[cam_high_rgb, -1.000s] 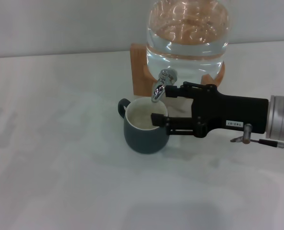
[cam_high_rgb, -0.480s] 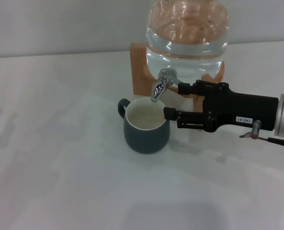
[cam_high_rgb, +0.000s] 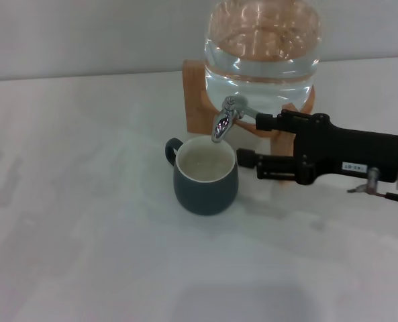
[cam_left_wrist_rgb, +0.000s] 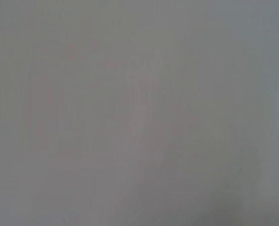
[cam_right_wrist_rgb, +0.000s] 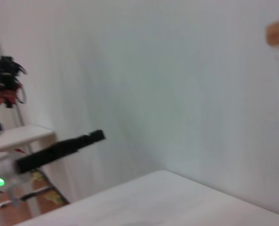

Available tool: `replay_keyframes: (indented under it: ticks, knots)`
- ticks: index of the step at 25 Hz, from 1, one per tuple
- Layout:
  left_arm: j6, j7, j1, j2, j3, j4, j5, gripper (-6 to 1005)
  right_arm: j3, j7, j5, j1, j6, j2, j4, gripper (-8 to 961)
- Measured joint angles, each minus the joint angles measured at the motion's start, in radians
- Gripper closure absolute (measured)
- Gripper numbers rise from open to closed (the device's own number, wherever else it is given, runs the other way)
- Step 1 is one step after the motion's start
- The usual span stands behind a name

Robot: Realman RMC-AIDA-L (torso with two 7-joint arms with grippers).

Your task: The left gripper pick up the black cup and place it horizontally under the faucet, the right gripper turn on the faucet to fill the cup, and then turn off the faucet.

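"Head view first," says the operator. "Where's the cup?"

"The cup (cam_high_rgb: 205,176) stands upright on the table (cam_high_rgb: 84,221), centre of the frame, its mouth right under the faucet (cam_high_rgb: 224,121). So placing it looks done, though it stands rather than lies."

"And your right gripper?"

"My right gripper (cam_high_rgb: 249,139) reaches in from the right edge, jaws spread wide and holding nothing. The upper tip is just beside the faucet, and the lower one is near the cup's rim, touching neither as far as I can see."

"Is the water running?"

"I see no stream. The inside shows pale, and I cannot tell how full it is. I'd judge the faucet work is either finished or not begun. These views don't settle it."

"Left gripper?"

"My left gripper (cam_right_wrist_rgb: 59,148) is parked well away, lower left in the right wrist view. I cannot tell its state. The left wrist view shows only blank grey."

"Anything in the way?"

"Only the jar (cam_high_rgb: 262,47) on its stand (cam_high_rgb: 197,100), top centre, close behind the faucet. That leaves little room around the lever."
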Motion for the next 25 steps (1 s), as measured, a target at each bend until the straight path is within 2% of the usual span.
replay_keyframes:
  ticks: [4,7,10,16,18,23,25]
  knots:
    - [0.000,0.000,0.000,0.000,0.000,0.000,0.000,593,0.077,0.005,0.031,0.000,0.151,0.001,0.000,115]
    - [0.000,0.000,0.000,0.001,0.000,0.000,0.000,593,0.148,0.006,0.043,0.000,0.205,0.001,0.000,114]
    - [0.000,0.000,-0.001,0.001,0.001,-0.001,0.000,593,0.266,0.002,0.003,0.005,0.205,0.001,0.028,114]
    - [-0.002,-0.009,0.002,0.000,0.003,-0.001,0.001,593,0.613,-0.017,-0.133,0.042,0.202,-0.002,0.131,112]
    - [-0.003,-0.017,0.002,-0.001,0.003,0.000,0.004,593,0.695,-0.039,-0.149,0.047,0.201,-0.002,0.158,112]
    - [-0.020,-0.028,0.003,0.001,0.004,0.005,0.040,593,0.842,-0.074,-0.158,0.050,0.193,-0.002,0.193,111]
    - [-0.027,-0.027,0.004,0.002,0.004,0.005,0.044,535,0.867,-0.085,-0.158,0.049,0.193,-0.003,0.193,110]
